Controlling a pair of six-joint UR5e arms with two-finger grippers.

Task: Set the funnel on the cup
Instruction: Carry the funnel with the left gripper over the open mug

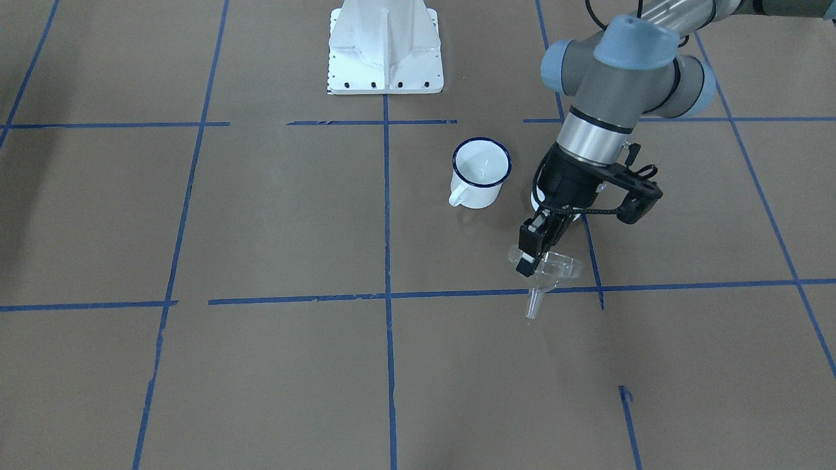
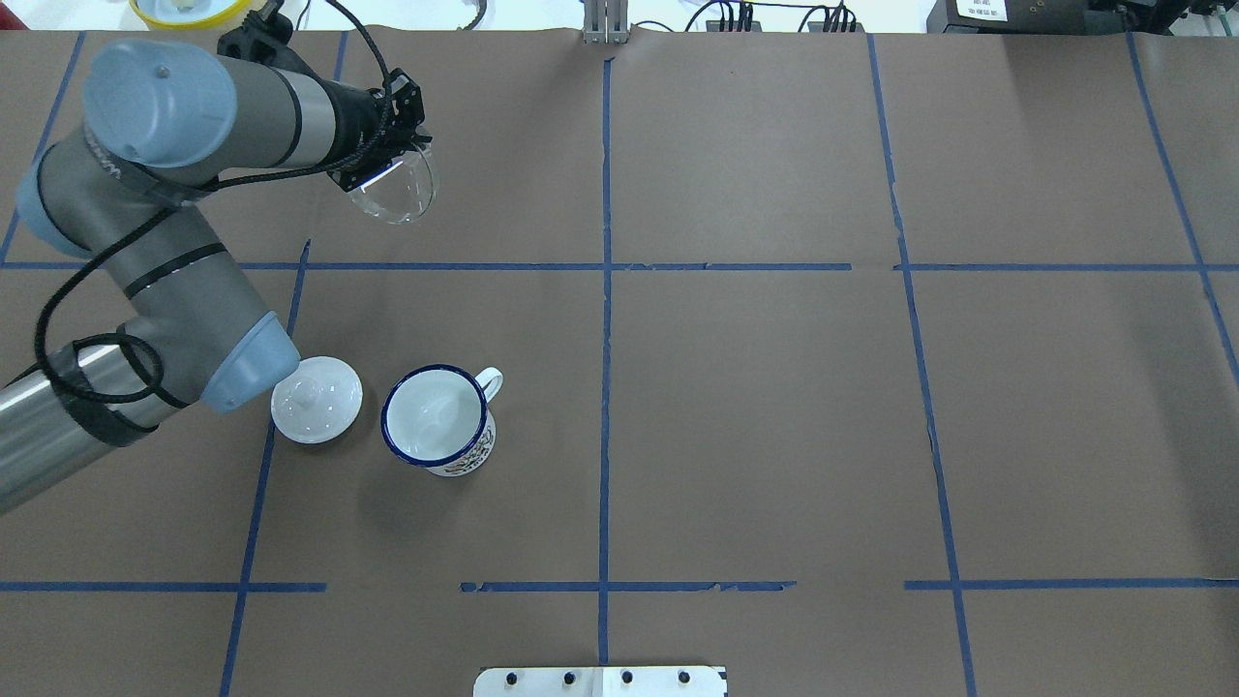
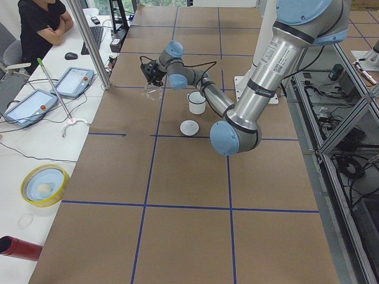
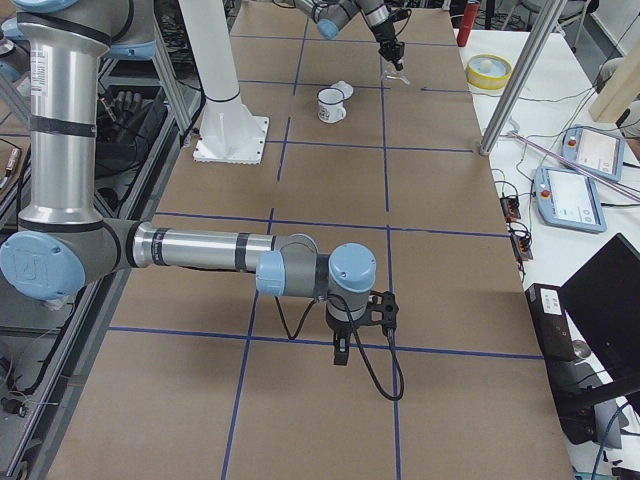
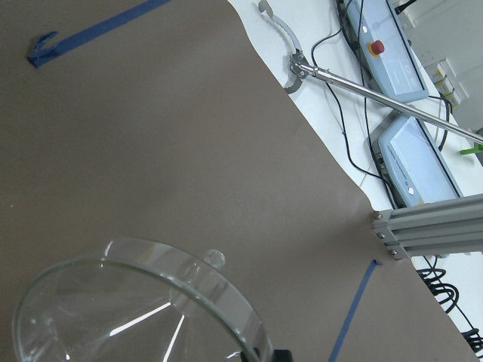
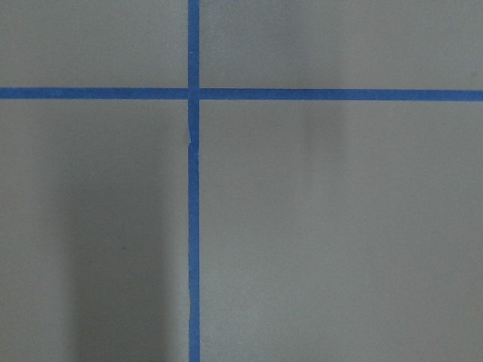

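Over the table's far left square, funnel (image 2: pixel 392 189): clear plastic, held off the surface and tilted. Its wide mouth faced the left wrist camera and its spout pointed down and away. Nothing was in it, and brown paper showed through the cone. It was well apart from the cup, beyond a tape line.
left gripper (image 2: pixel 373 174): clamped on the funnel's rim, with one finger visible against the cone's edge in the front-facing view.
cup (image 2: pixel 438 418): white enamel with a dark blue rim, upright on the table. The interior was white and empty. The loop handle was turned away from the robot and to its right, and a printed pattern showed on the near wall.
lid (image 2: pixel 317 399): round and white, knob up, flat on the table just beside the cup on the robot's left, not touching it.
right gripper (image 4: pixel 342 352): hung above a tape crossing, far from the cup. Whether it was released or clenched could not be told.
table (image 2: pixel 774 436): covered in brown paper with a grid of blue tape (image 2: pixel 606 387).
yellow bowl (image 3: pixel 44 183): on the white side bench, with something pale inside, too small to identify.
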